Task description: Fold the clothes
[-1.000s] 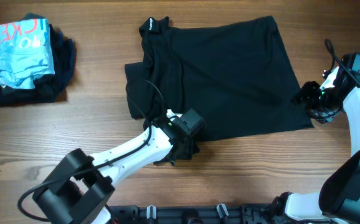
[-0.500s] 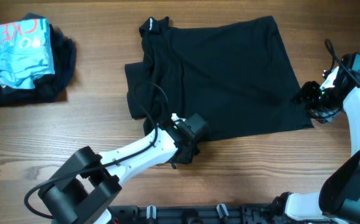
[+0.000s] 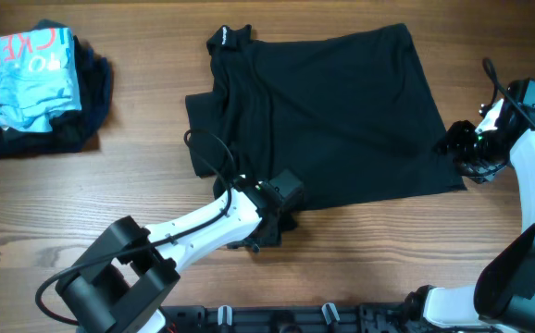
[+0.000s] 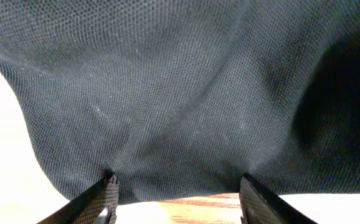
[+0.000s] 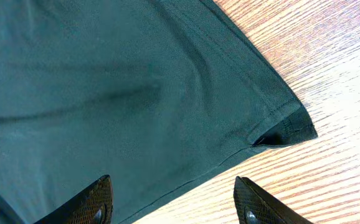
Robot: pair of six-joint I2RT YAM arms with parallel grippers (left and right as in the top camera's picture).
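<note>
The black T-shirt lies spread flat on the wooden table, its collar at the far left. My left gripper is at the shirt's near edge. In the left wrist view the left gripper stands open, the shirt's edge reaching its fingertips, with bare wood between them. My right gripper is at the shirt's right near corner. In the right wrist view the right gripper is open over the hem, and the corner lies just ahead to the right.
A light-blue garment with red lettering sits on a heap of dark clothes at the far left. Both arm bases stand at the table's near edge.
The left gripper shifted slightly back at the shirt's near edge. The right arm and the shirt have not moved.
</note>
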